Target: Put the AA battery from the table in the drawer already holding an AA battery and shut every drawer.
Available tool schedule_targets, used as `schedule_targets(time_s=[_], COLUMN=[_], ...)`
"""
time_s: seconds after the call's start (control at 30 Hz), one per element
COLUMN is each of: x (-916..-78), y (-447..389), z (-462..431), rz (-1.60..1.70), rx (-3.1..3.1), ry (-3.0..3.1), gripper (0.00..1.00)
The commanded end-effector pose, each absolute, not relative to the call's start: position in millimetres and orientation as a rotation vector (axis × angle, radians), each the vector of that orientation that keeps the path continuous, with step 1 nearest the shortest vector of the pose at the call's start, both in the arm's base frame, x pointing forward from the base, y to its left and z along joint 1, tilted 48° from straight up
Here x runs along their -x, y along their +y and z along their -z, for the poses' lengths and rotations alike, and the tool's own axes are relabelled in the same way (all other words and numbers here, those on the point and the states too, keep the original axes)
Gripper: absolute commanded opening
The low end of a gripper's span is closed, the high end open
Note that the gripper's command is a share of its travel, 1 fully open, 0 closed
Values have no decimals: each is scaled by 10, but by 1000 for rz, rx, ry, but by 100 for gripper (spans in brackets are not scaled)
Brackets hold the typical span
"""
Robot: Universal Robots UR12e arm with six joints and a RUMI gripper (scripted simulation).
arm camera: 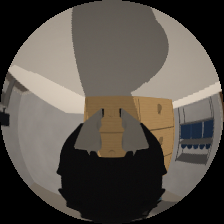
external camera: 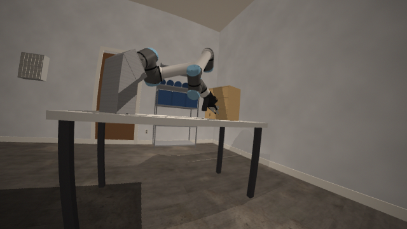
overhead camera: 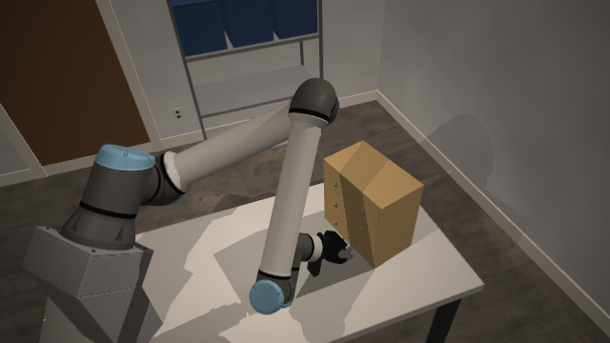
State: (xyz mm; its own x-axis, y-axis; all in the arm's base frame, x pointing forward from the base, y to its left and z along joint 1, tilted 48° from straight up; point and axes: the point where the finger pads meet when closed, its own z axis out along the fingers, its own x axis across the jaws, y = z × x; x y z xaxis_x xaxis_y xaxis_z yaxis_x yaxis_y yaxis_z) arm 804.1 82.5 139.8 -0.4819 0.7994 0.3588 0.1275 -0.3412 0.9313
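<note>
- Wooden chest (overhead camera: 397,226) (external camera: 233,103) (arm camera: 155,125) stands upright on the pale table (overhead camera: 429,267) (external camera: 152,120) (arm camera: 45,50), right of the centre in the top view; the drawer fronts that I can see look closed.
- Black gripper (overhead camera: 349,250) (external camera: 216,111) (arm camera: 111,109) is near the chest front, low, with its two fingers a little apart and nothing between them.
- Grey arm (overhead camera: 291,195) (external camera: 178,70) bends from the left side of the frame.
- About the AA battery, I cannot tell where it lies.
</note>
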Motion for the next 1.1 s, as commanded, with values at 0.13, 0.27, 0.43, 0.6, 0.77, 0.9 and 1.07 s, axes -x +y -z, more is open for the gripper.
schedule_targets(time_s=[0.13,0.27,0.43,0.6,0.77,0.9,1.07], x=[-7995,-7979,-7922,-7735,-7501,-7380,-7272], y=[811,799,756,617,442,351,271], z=[-1362,-1367,-1385,-1446,-1521,-1560,-1595], rz=[-1874,-1874,-1874,-1874,-1874,-1874,-1874], rx=[-1218,-1218,-1218,-1218,-1218,-1218,-1218], ry=[1417,1417,1417,1417,1417,1417,1417], gripper=[20,20,20,20,20,20,20])
